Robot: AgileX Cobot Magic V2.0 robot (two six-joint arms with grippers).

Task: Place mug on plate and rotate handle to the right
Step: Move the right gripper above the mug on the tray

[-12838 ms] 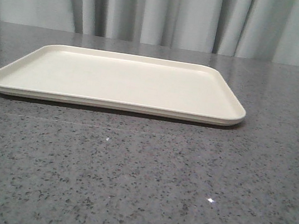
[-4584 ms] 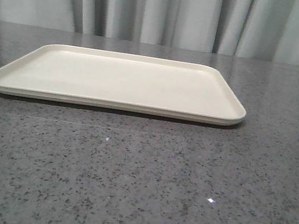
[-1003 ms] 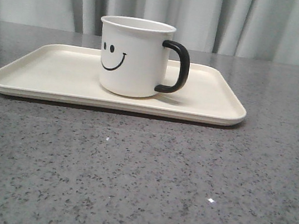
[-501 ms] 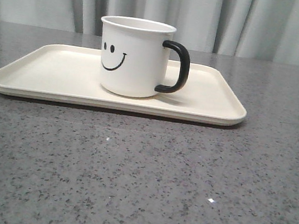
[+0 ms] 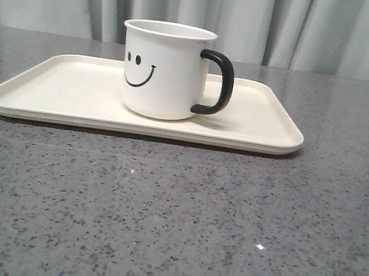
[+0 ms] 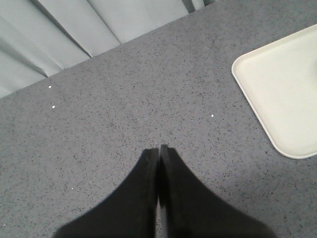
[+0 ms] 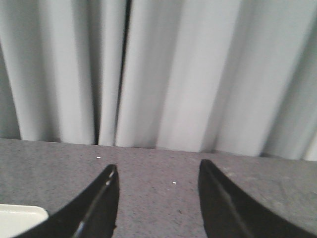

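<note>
- The table is a grey speckled stone-look top, kinda glossy, with a few little light glints on it.
- Only one thing sits directly on it: the cream plate, lying flat toward the back, long side facing the camera.
</note>
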